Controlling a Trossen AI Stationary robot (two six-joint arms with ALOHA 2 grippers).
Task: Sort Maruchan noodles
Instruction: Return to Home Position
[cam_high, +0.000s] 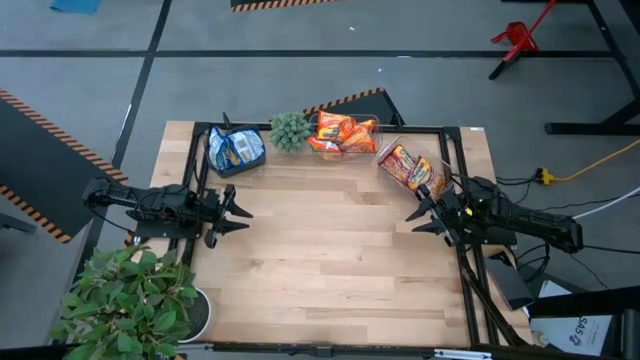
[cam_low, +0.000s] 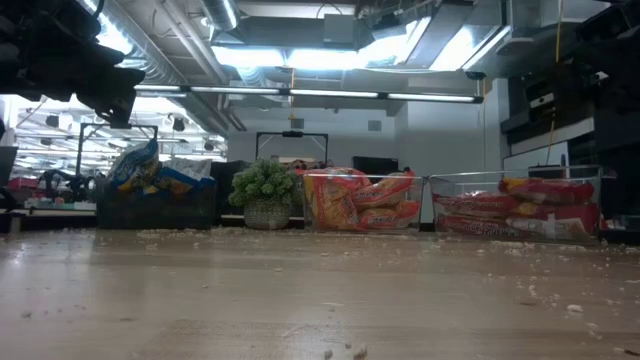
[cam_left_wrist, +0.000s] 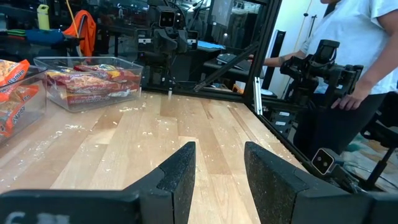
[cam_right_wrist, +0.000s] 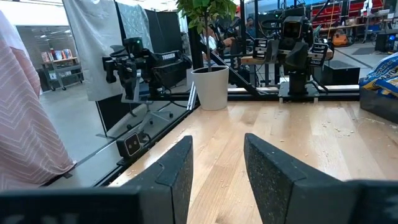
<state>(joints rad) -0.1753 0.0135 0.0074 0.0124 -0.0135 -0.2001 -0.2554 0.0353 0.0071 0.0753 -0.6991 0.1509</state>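
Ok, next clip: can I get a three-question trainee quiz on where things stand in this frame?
1. True or false: a noodle pack lies loose on the bare tabletop.
2. What stands between the blue Maruchan packs and the orange Maruchan packs? A) a small green plant B) a cup C) nothing
3. Fill in: the left gripper and the right gripper are both ___ and hold nothing.

Key: 1 false; 2 A; 3 open.
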